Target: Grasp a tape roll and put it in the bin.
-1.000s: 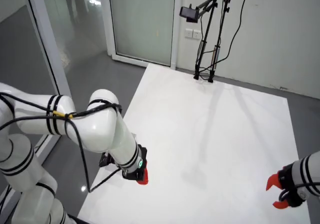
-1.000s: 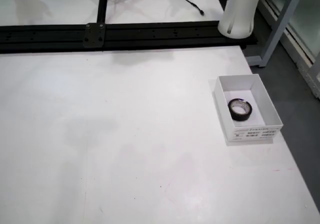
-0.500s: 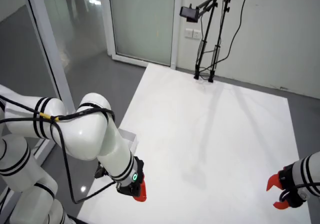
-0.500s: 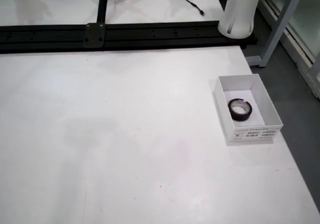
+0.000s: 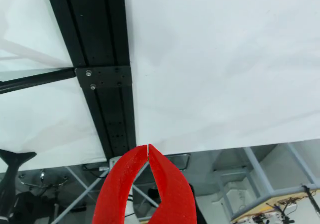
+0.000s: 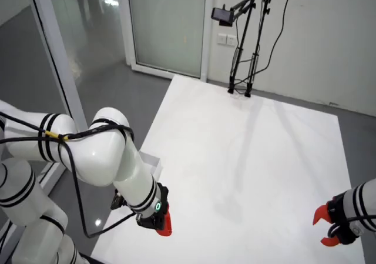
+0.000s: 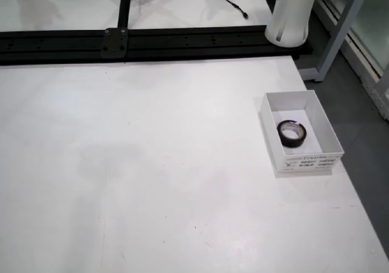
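A black tape roll (image 7: 292, 133) lies flat inside the white bin (image 7: 307, 162) at the right edge of the table in the overhead view. No other tape roll shows on the table. My gripper (image 5: 148, 146) has red fingers whose tips touch, with nothing between them. In the room view it (image 6: 164, 227) hangs at the table's near-left corner, below the big white arm. The bin (image 6: 148, 157) is mostly hidden behind that arm there. The gripper is out of the overhead view.
A black rail (image 7: 152, 41) runs along the table's far edge in the overhead view, with a white arm base (image 7: 292, 14) at its right end. A second arm's red gripper (image 6: 326, 227) sits at the near-right corner. A camera stand (image 6: 241, 70) stands at the far end.
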Robot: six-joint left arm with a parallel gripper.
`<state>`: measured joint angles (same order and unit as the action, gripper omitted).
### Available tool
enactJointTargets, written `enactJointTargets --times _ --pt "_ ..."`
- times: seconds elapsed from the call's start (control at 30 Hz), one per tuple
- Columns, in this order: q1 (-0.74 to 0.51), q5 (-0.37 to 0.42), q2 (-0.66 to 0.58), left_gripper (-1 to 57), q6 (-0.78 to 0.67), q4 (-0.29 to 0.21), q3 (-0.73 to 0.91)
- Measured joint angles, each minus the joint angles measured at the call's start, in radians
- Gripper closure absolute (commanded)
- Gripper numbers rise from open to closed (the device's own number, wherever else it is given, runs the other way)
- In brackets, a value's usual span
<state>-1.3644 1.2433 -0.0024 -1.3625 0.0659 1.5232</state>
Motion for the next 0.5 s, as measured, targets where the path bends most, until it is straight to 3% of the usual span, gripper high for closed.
enactJointTargets --times 0.5 --pt "0.085 0.001 0.011 57.0 0.001 0.022 0.000"
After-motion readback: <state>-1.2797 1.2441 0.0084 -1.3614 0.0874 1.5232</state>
